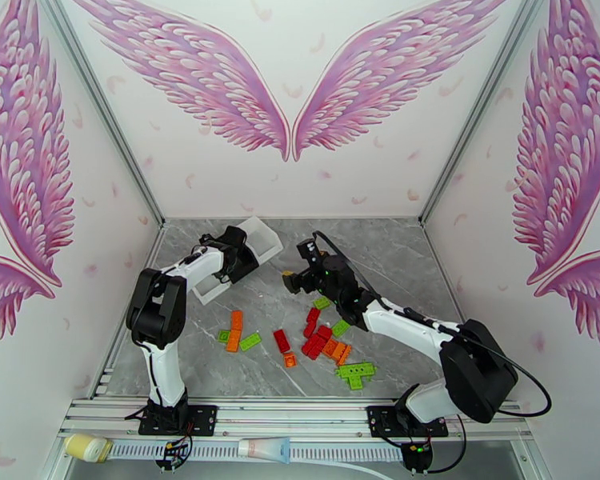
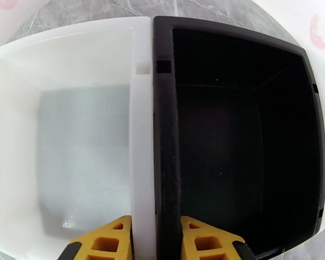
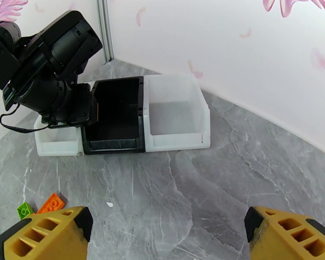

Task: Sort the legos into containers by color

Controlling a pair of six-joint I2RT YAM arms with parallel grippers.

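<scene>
Left gripper (image 2: 156, 226) pinches the joined wall of the trays (image 2: 141, 126): stiff, light, likely to slide. Right gripper (image 3: 166, 222) gapes; legos (image 1: 316, 342) look hard, best nipped across flat sides.

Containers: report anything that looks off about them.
The left gripper is shut on the joined walls of a white tray and the black tray, which is odd for sorting bricks. The tray row sits skewed to the edges of the table.
</scene>
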